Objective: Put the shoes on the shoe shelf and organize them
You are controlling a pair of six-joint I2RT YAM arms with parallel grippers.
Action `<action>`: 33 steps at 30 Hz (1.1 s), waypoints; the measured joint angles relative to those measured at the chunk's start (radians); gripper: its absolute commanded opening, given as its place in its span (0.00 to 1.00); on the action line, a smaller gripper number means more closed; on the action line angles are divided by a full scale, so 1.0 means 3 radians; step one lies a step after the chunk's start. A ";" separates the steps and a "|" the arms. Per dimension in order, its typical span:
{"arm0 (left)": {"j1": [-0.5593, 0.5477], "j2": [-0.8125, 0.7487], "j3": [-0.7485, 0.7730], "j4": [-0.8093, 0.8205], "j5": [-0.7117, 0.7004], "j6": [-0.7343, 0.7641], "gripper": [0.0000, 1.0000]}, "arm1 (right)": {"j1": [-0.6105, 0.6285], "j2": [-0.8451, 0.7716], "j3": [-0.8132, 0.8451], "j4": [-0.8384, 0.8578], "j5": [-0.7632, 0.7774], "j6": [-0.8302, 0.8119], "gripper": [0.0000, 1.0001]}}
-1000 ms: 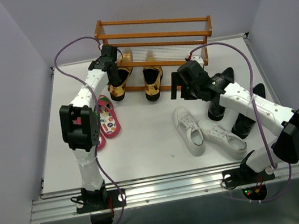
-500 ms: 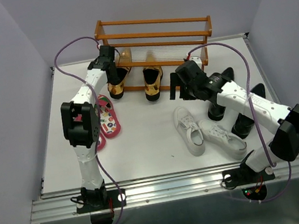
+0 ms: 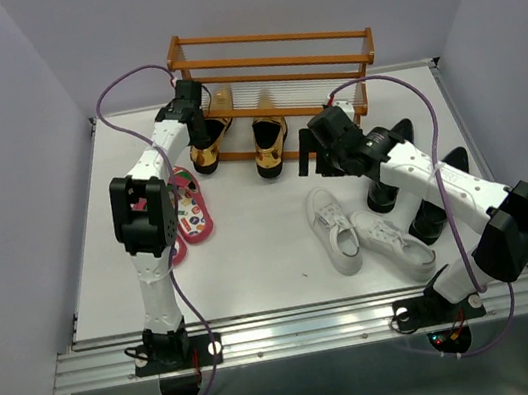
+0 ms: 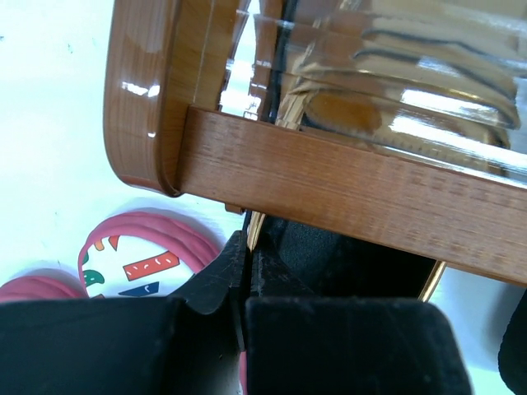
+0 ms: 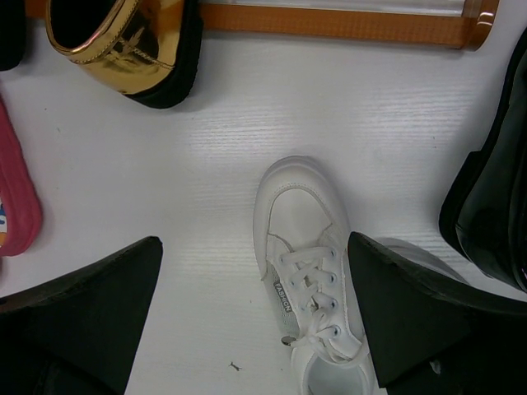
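Two arms from above: left gripper (image 3: pixel 201 125) at the left gold loafer (image 3: pixel 205 159), toe under the shoe shelf (image 3: pixel 271 54); right gripper (image 3: pixel 316 153) just shelfward of the left white sneaker (image 3: pixel 336 231). Left wrist — clamped on that loafer's gold rim, beneath the shelf rail. Right wrist — spread wide, straddling the sneaker's width, toe pointing shelfward.

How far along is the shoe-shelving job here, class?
Done: nothing fully shelved. In hand: left tool pinches one gold loafer at the shelf's lower tier, its partner beside; right tool hangs open over a white sneaker. Left: that sneaker, its mate, black boots, pink flip-flops, all on the table.
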 measured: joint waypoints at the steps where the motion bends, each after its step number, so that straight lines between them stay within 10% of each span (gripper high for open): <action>1: 0.0000 0.0000 0.0000 0.0001 -0.0005 -0.0014 0.00 | 0.0000 0.0000 0.0000 0.0000 -0.0001 0.0001 1.00; 30: 0.0014 0.0163 0.0223 0.0015 0.0058 -0.0267 0.00 | 0.0000 -0.0005 0.0000 -0.0018 -0.0043 0.0078 1.00; 33: 0.0027 0.0167 0.0223 0.0014 0.0071 -0.0296 0.12 | 0.0000 -0.0005 0.0000 -0.0022 -0.0064 0.0078 1.00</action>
